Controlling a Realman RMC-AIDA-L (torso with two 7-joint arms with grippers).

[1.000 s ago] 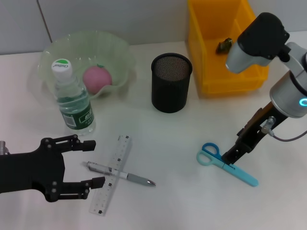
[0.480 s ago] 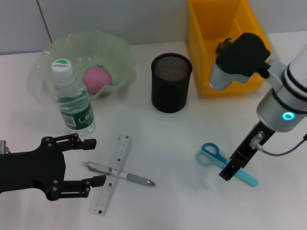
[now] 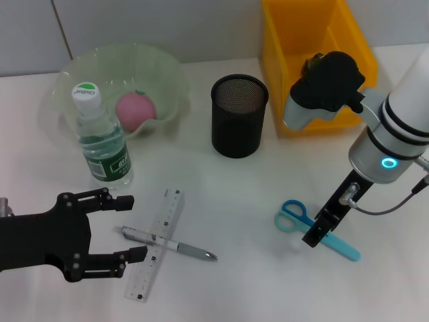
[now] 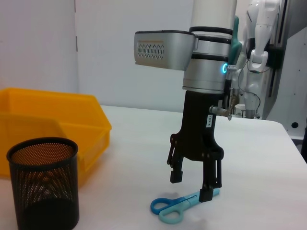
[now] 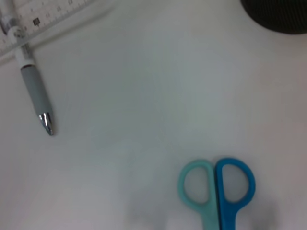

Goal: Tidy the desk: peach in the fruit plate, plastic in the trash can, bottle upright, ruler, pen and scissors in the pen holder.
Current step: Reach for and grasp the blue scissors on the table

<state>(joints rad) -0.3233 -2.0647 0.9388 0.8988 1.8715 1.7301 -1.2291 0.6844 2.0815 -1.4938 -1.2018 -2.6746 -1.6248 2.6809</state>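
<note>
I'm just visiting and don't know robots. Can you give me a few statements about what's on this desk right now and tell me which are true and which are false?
1. The peach lies in the fruit plate. True.
2. The bottle is lying on its side. False: it stands upright beside the plate.
3. The pen lies across the ruler. True.
4. The scissors are inside the pen holder. False: they lie flat on the desk, away from it.
5. The right gripper is open, directly above the scissors. True.
6. The left gripper is clamped shut on the pen. False: it is open, beside the pen's end and the ruler.
</note>
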